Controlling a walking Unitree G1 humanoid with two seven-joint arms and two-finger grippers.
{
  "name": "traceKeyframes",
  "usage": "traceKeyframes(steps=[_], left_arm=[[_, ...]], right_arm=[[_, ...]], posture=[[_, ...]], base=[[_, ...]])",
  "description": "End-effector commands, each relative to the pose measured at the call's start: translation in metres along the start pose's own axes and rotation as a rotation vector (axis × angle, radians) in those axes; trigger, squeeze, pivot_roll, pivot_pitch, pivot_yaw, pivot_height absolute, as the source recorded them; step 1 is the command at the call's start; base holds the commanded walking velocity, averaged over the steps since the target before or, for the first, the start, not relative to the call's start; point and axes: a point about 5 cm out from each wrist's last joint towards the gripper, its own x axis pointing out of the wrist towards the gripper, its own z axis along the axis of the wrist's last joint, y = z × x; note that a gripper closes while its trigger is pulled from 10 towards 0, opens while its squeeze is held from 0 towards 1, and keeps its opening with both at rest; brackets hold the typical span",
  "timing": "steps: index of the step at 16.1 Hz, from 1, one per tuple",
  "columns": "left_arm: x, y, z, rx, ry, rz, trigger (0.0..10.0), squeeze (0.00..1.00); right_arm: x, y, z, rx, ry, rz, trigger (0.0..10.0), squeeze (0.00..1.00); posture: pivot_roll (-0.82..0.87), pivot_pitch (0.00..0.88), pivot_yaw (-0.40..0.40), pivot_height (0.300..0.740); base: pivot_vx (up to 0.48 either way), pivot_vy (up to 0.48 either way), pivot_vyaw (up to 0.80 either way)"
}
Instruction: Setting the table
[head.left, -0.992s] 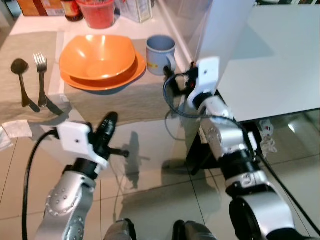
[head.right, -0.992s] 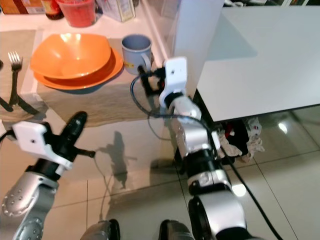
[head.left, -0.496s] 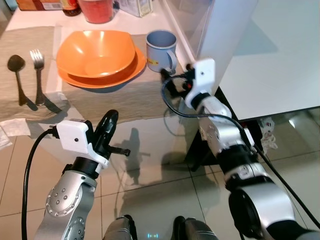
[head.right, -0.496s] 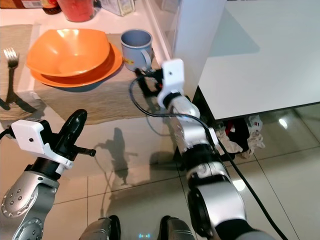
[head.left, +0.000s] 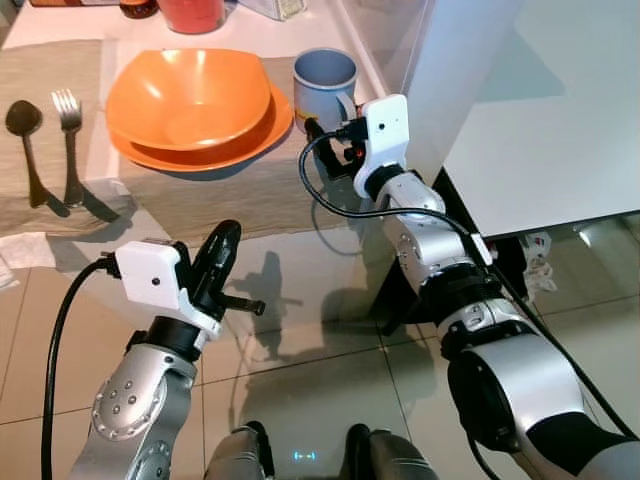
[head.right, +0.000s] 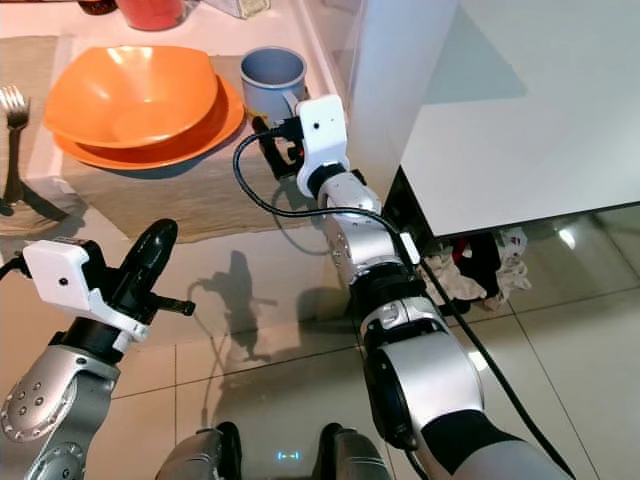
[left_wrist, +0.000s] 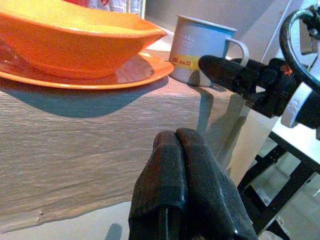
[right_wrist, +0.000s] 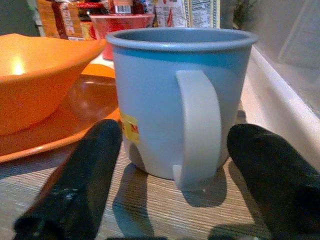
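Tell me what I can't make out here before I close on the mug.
- Blue-grey mug: its far side, hidden by its own body in the right wrist view.
- Right gripper: right finger hidden behind its white wrist housing in the eye views.
- Orange plate: mostly covered by the orange bowl.
- Red container: cut off by the top edge.

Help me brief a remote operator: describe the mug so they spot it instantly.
On the beige placemat at the table's right end sits an orange bowl on an orange plate. Just right of them stands the mug, between the right claw's open fingers: pale blue, handled, with a small yellow sticker.
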Motion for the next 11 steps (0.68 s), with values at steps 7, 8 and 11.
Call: traceKeyframes(steps=[7, 8, 11], left_arm=[[-0.0005, -0.0023, 0.0036, 0.014, -0.007, 0.001, 10.0, 0.0], [-0.0003, -0.0023, 0.0037, 0.015, -0.007, 0.0, 10.0, 0.0], [0.0014, -0.0027, 0.0043, 0.016, -0.012, -0.003, 10.0, 0.0]], right_arm=[[0.0062, 0.0113, 0.0102, 0.015, -0.061, 0.036, 0.0, 0.0], [0.0062, 0.0118, 0.01, 0.015, -0.062, 0.037, 0.0, 0.0], [0.0057, 0.0106, 0.0093, 0.007, -0.063, 0.034, 0.0, 0.0]], posture=[[0.0, 0.208, -0.038, 0.74], [0.0, 0.206, -0.037, 0.74], [0.0, 0.201, -0.038, 0.74]], base=[[0.0, 0.0, 0.0], [0.0, 0.0, 0.0], [0.0, 0.0, 0.0]])
